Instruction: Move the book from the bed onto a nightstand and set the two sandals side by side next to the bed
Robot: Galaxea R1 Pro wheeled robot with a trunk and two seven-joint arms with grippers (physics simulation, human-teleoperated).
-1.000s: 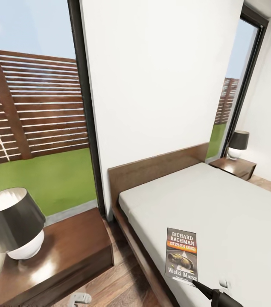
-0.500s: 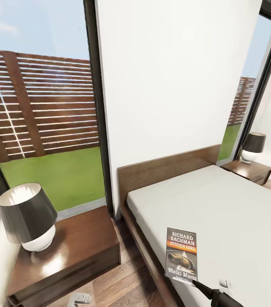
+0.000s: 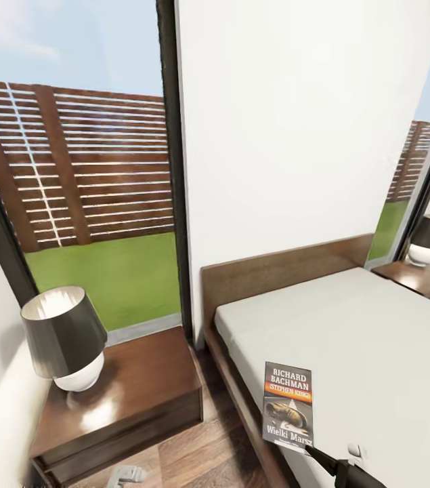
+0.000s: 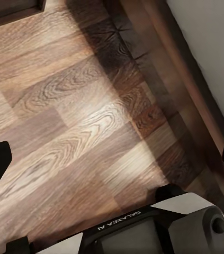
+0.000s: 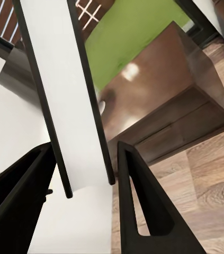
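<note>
Swinging left since a second ago, the head camera brings the nightstand (image 3: 137, 386) nearer centre. Right gripper (image 5: 85, 174) clamps the book (image 3: 288, 404), thick, dark, orange-banded, over the bed (image 3: 363, 352); left gripper (image 4: 112, 159) is spread above floor (image 4: 74, 121).

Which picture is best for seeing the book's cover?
The head view. There the book faces the camera, so its title and picture are readable, with the right pincer at its lower edge. The right wrist view shows the book nearly edge-on between the pincer's fingers, cover hidden.
</note>
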